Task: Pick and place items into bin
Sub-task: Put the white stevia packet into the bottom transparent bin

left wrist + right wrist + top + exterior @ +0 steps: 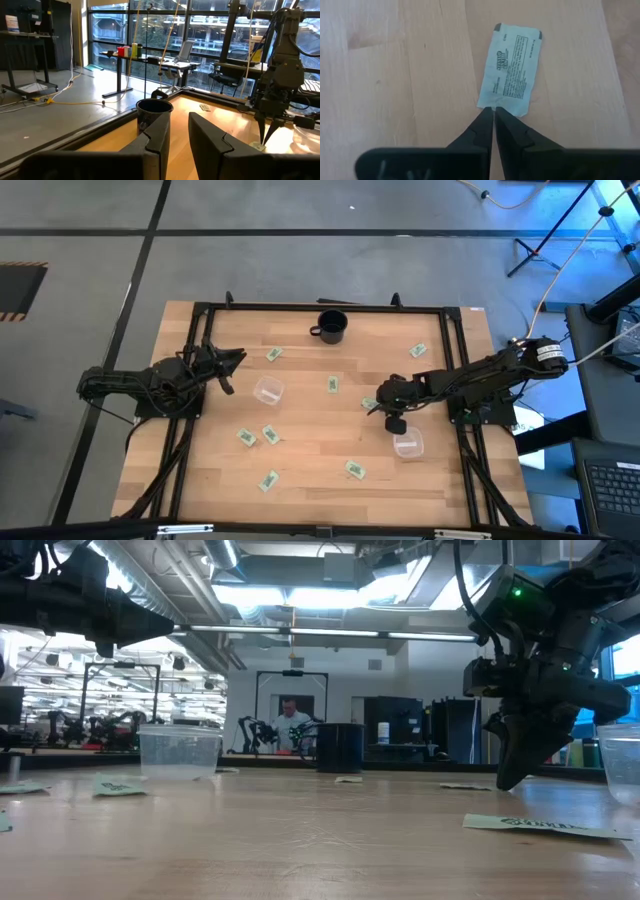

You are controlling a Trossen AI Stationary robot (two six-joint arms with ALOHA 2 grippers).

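Observation:
Several small green-and-white packets lie flat on the wooden table (300, 450), among them two (333, 384) (355, 470). My right gripper (374, 404) (493, 111) slants steeply down, shut, with its tips at one short edge of a packet (510, 67) (368, 401) right of the table's middle. In the low view its tip (505, 783) is down at the tabletop. My left gripper (236, 359) (179, 134) waits level above the table's left side, open with nothing between its fingers. A clear plastic bin (408, 444) stands just on the near side of my right gripper. My right gripper's shut fingertips (485, 116) meet the packet's short edge (496, 106) from above, slanting down. The packet lies flat on the table. Whether the tips press on the packet or only on the wood beside it, I cannot tell.
A second clear bin (268, 391) (180, 753) stands left of the middle. A black mug (331, 327) (154, 112) stands at the far edge. A black frame (320, 308) runs round the table. A person shows in the room beyond the table (291, 720).

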